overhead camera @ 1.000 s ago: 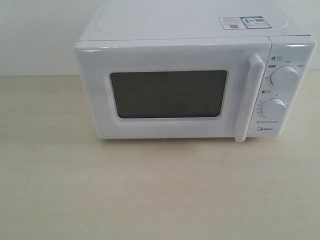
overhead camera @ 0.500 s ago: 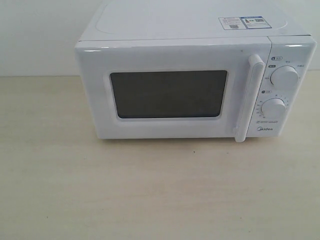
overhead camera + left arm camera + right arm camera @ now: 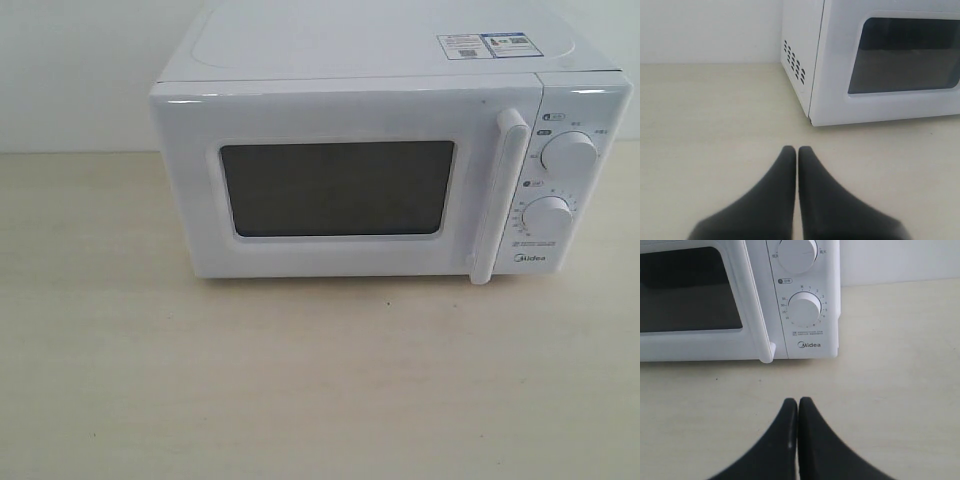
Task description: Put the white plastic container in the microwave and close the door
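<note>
Sitting shut, door [image 3: 340, 190] flush with microwave [image 3: 330, 45] | left pincer [image 3: 798, 150], right pincer [image 3: 798, 401] closed | table [image 3: 300, 380] edge seemingly behind microwave

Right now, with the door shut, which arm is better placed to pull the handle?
Right. The right tool sits just in front of the handle. The left tool faces the microwave at its opposite corner, away from the handle. Both tools are shut.

The microwave [image 3: 350, 60] stands on a pale wood-grain surface [image 3: 300, 380] against a white wall [image 3: 80, 70]. Its door [image 3: 340, 110] is shut, with a dark window [image 3: 338, 188] and a vertical bar handle [image 3: 500, 195]. Two round dials [image 3: 571, 154] sit one above the other beside the handle, and stickers [image 3: 489, 45] lie on top.
</note>
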You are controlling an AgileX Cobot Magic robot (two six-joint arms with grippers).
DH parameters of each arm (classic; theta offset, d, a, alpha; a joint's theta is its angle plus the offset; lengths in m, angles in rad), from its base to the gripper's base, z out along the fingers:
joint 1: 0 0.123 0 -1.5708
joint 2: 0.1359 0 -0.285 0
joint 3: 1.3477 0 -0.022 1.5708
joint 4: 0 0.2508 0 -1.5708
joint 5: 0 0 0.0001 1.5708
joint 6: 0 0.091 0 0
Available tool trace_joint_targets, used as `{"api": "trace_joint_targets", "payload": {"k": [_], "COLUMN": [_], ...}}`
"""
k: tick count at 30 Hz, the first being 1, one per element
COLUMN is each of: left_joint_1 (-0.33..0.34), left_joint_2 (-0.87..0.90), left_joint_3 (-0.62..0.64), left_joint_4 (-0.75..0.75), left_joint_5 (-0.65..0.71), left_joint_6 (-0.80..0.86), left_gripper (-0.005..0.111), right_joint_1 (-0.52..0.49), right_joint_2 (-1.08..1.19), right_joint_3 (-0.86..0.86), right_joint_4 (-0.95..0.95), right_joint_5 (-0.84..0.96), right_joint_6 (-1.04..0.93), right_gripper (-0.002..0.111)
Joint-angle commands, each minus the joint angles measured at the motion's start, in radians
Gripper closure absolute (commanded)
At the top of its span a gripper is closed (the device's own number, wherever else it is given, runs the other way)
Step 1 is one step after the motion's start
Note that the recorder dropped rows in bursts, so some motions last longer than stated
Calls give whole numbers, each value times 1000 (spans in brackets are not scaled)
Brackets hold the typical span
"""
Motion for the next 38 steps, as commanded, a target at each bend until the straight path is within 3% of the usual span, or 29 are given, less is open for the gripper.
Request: {"api": "trace_joint_targets", "payload": {"k": [1,6,13,17,38], "left_joint_1": [2,4,130,170,173], "left_joint_2": [-3,-3,-3,-3,-3], "left_joint_3": [4,4,4,4,4], "left_joint_4": [5,5,5,5,5], "left_joint_5": [0,0,0,0,0], "left_joint_6": [3,2,2,2,2], "left_gripper": [103,103,103,103,103], "right_joint_1": [-2,-2,-2,-2,-2], "right_joint_2": [-5,-5,-5,-5,-5], "right_joint_3": [4,4,4,4,4], "right_joint_4": [1,1,1,1,1], "right_joint_5": [-6,-6,-6,-6,-6], "right_joint_6": [4,2,5,5,7], "right_gripper": [109,109,109,109,109]}}
